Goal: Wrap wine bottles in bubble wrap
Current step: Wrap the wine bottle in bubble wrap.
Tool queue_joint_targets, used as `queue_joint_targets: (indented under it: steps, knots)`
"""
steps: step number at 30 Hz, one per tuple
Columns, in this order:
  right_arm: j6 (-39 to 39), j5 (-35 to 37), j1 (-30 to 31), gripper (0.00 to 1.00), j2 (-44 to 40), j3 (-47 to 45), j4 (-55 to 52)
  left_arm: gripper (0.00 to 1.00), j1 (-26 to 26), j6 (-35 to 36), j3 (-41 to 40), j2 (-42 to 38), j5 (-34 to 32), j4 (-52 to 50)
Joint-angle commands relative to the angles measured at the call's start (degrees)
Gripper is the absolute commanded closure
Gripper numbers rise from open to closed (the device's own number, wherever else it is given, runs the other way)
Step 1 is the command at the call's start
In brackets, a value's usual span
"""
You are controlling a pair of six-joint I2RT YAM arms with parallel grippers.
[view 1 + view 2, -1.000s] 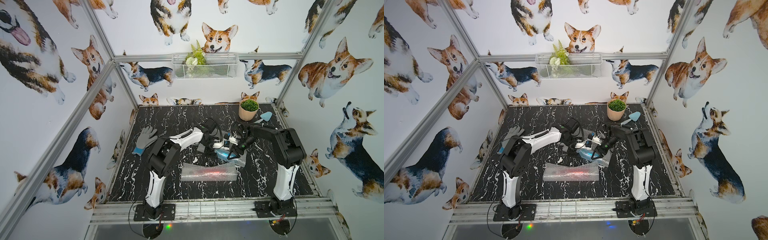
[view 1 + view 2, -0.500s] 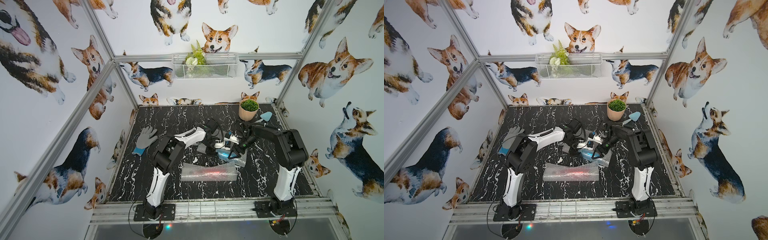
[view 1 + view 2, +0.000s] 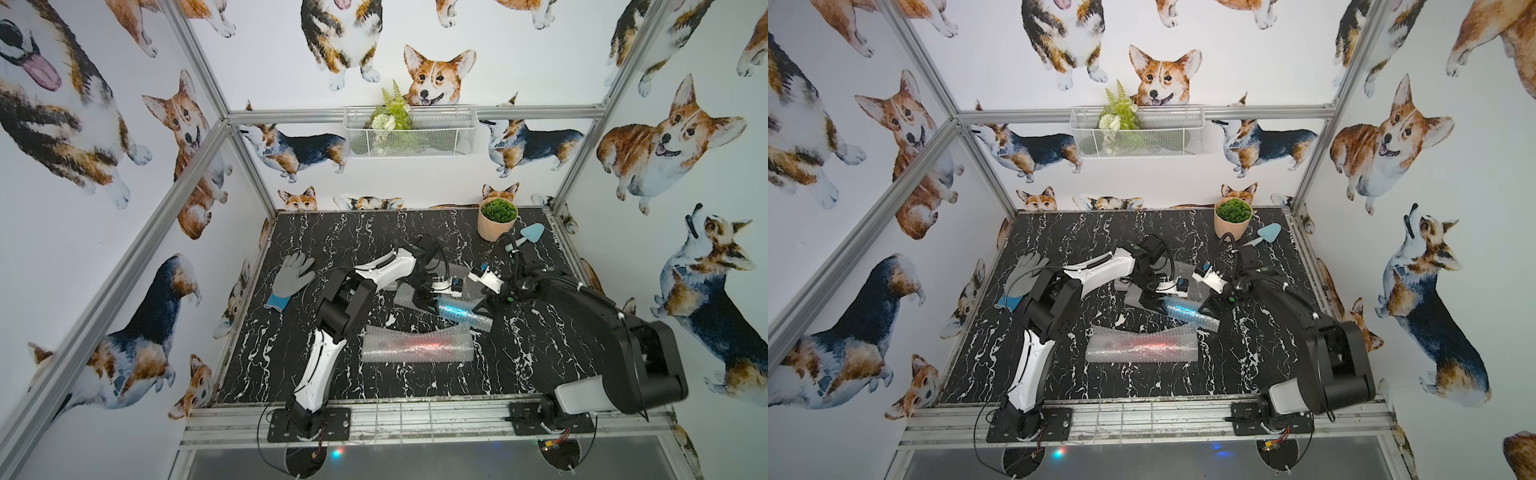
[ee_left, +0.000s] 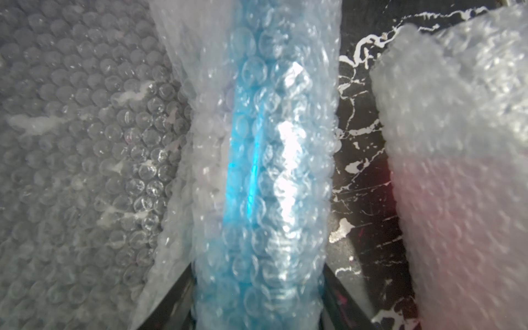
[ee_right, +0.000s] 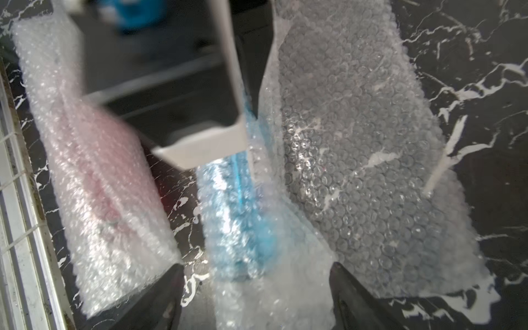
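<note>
The red bottle (image 3: 419, 345), rolled up in its own bubble wrap (image 3: 374, 353), lies lengthwise on the black marble table (image 3: 332, 232) and serves as the reference here. Just beyond it, on the side away from the arm bases and toward its right end, lies the blue bottle (image 3: 457, 309), close to the red bottle but apart from it, with dark tabletop showing between them in the left wrist view.

The blue bottle (image 4: 251, 171) is partly rolled in a second bubble wrap sheet (image 4: 85, 143). The rest of that sheet lies flat on the table on the side facing away from the red bottle (image 4: 457, 214).

The left gripper (image 3: 428, 305) sits over the blue bottle's end nearer the red bottle's middle. Its two dark fingers (image 4: 340, 291) straddle the roll, one against each flank of the wrap; whether they squeeze it I cannot tell.

The right gripper (image 3: 482, 309) stands at the blue bottle's other end, past the red bottle's right end. Its fingers (image 5: 351, 294) are spread wide, the loose tail of the roll between them, and the finger on the red bottle's (image 5: 94, 171) side stands clear of the wrap. The blue bottle (image 5: 243, 214) reaches from this gripper toward the left one.
</note>
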Motion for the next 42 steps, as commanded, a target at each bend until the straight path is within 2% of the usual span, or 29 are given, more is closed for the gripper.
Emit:
queue_joint_targets:
  steps: [1,3,6,9,12,14,18,23,26,31,35,39,42]
  knots:
    - [-1.4,4.1,4.0,0.17,-9.0,-8.2,8.9,0.48,0.3,0.5,2.2,1.9,-0.1,-7.6]
    - [-2.9,6.4,6.9,0.17,-12.0,-11.2,8.9,0.48,0.5,0.5,3.4,2.6,0.3,-9.1]
    - [-6.2,13.8,14.4,0.16,-16.3,-15.8,12.7,0.48,0.8,0.2,5.6,3.9,1.2,-11.5]
    - [-10.6,22.2,19.9,0.16,-15.2,-18.9,20.3,0.48,0.8,0.2,7.0,4.9,1.9,-13.1]
    - [-12.8,23.4,21.8,0.15,-12.8,-19.3,27.4,0.48,0.8,0.3,7.1,5.4,2.0,-13.7]
    - [-15.8,25.2,22.5,0.15,-8.1,-18.0,27.9,0.48,0.9,0.2,7.4,5.7,2.3,-14.2]
    - [-15.8,27.7,22.1,0.14,-4.5,-16.0,30.9,0.48,1.1,0.4,8.4,6.3,2.7,-15.4]
    - [-19.4,28.0,20.3,0.14,-2.4,-13.2,27.4,0.48,1.2,0.6,9.7,7.0,2.7,-16.9]
    - [-16.5,20.6,15.0,0.14,-9.2,-11.4,18.9,0.48,1.2,0.5,10.0,7.1,2.5,-17.0]
    - [-16.7,23.0,13.6,0.14,-18.5,-12.9,11.7,0.49,1.2,0.1,12.1,8.2,3.6,-17.7]
    - [-17.1,21.8,13.2,0.16,-14.2,-12.5,15.3,0.49,1.1,-1.1,12.8,8.4,3.6,-18.4]
    - [-17.3,21.6,14.1,0.16,-8.7,-13.0,21.0,0.5,1.1,-7.4,13.2,8.4,1.9,-16.9]
    - [-17.2,21.2,14.4,0.16,-5.8,-13.2,23.1,0.51,1.0,-8.8,15.3,9.6,3.8,-18.8]
